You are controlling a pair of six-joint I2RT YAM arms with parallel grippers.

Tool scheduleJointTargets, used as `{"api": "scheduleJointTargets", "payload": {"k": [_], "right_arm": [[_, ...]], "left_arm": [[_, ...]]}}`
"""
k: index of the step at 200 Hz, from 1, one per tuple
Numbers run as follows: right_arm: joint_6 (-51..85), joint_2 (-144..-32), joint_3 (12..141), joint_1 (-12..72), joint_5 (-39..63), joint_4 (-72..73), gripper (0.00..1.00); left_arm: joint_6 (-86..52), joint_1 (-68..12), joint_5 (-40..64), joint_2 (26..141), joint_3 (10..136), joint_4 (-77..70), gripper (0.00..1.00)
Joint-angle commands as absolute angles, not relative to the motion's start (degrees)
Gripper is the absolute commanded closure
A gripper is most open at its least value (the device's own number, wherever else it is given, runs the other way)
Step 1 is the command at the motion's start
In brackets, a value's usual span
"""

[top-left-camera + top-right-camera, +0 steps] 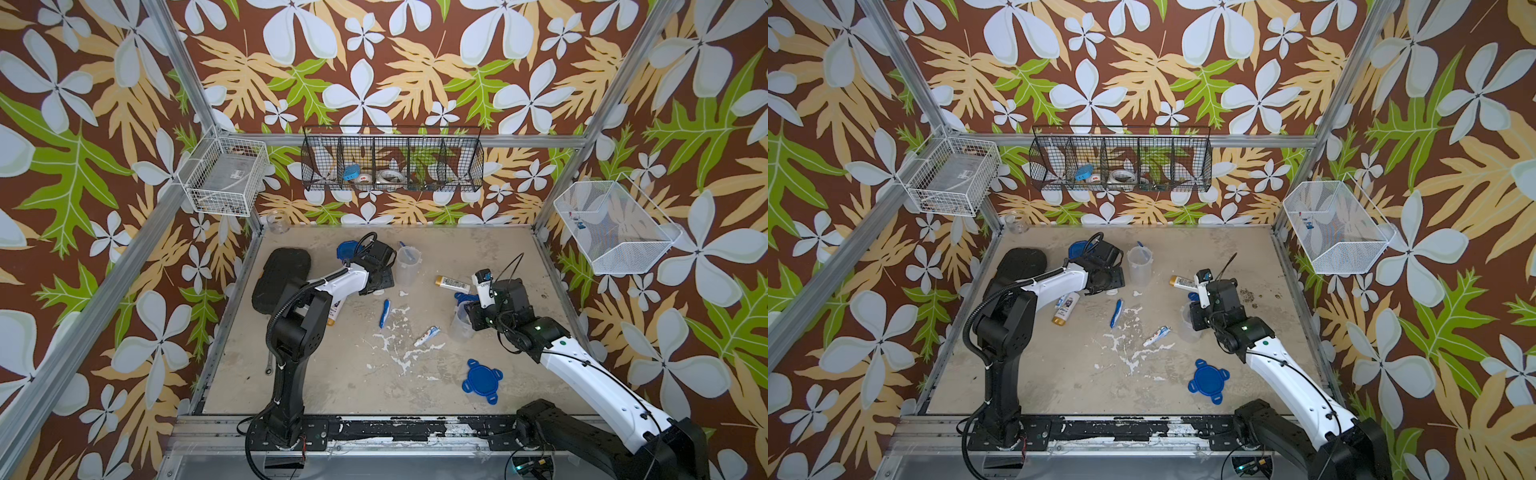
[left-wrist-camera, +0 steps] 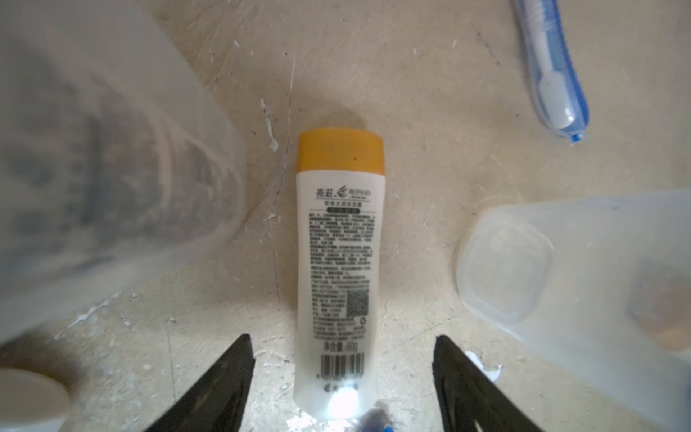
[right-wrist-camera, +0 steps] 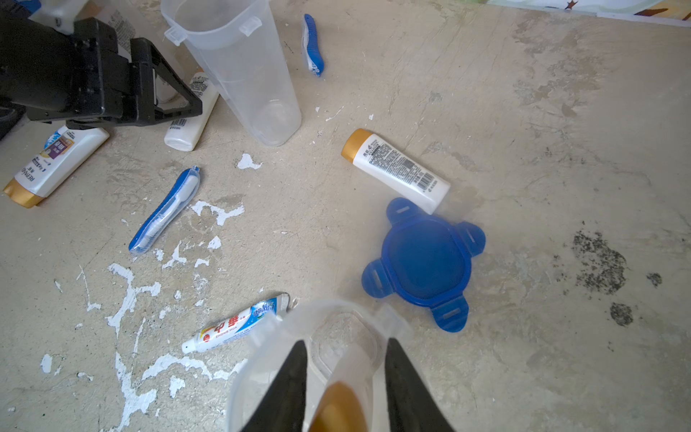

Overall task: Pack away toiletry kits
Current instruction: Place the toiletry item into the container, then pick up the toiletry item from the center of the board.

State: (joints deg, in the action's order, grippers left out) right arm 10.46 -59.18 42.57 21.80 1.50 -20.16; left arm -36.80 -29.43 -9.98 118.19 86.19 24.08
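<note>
Left hand [image 2: 342, 336]: we see it open and low over the worktop [image 2: 430, 74], with one finger on each side of the white bottle [image 2: 340, 239], not touching it.
White bottle: it lies flat between the fingers, with its gold cap pointing away from the hand.
Good grab: we think the hand should close evenly on both sides, so the bottle does not spin or slip out.
Right hand [image 3: 346, 341]: its fingers stand a little off a second bottle [image 3: 338, 407], so the hand looks loose, not squeezing.
Second bottle: it sits cap-up in the clear cup [image 3: 258, 336] right under that hand.
Tight spots: a tall cup [image 2: 561, 232] stands just beside the left hand, and a blurry clear thing [image 2: 131, 149] is close on the other side.
Open room: bare worktop lies ahead of the left hand. A blue lid [image 3: 424, 262] and a toothpaste tube [image 3: 235, 329] lie just ahead of the right hand.
</note>
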Motion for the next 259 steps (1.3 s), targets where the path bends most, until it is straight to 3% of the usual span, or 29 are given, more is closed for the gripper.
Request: {"api": "scheduleJointTargets", "payload": {"k": [1,79,119,146,189,259], "right_arm": [[10.37,-58.8,42.98,21.88,1.95,-18.99,0.59],[10.99,-56.98,46.28,21.84,2.06,-21.46,0.53],[11.66,-55.54,48.55,21.87,1.95,-24.34,0.52],[12.77,-53.97,49.39,21.9,2.68,-26.24,0.43],[14.69,-52.91,51.88,21.88,6.54,-29.69,0.31],[24.46,-58.47,54.41,21.7,25.03,-29.35,0.19]], "left_arm": [[-38.4,-29.71,-12.87,119.08,87.31,26.5,0.26],[-36.98,-30.67,-12.94,124.54,89.6,26.11,0.39],[-36.48,-30.76,-12.6,124.74,89.36,26.52,0.64],[-36.58,-31.16,-11.43,122.31,87.52,26.39,0.86],[-37.74,-31.72,-8.68,113.41,82.38,28.13,0.95],[-33.29,-37.71,-4.8,89.17,67.88,29.83,0.95]]}}
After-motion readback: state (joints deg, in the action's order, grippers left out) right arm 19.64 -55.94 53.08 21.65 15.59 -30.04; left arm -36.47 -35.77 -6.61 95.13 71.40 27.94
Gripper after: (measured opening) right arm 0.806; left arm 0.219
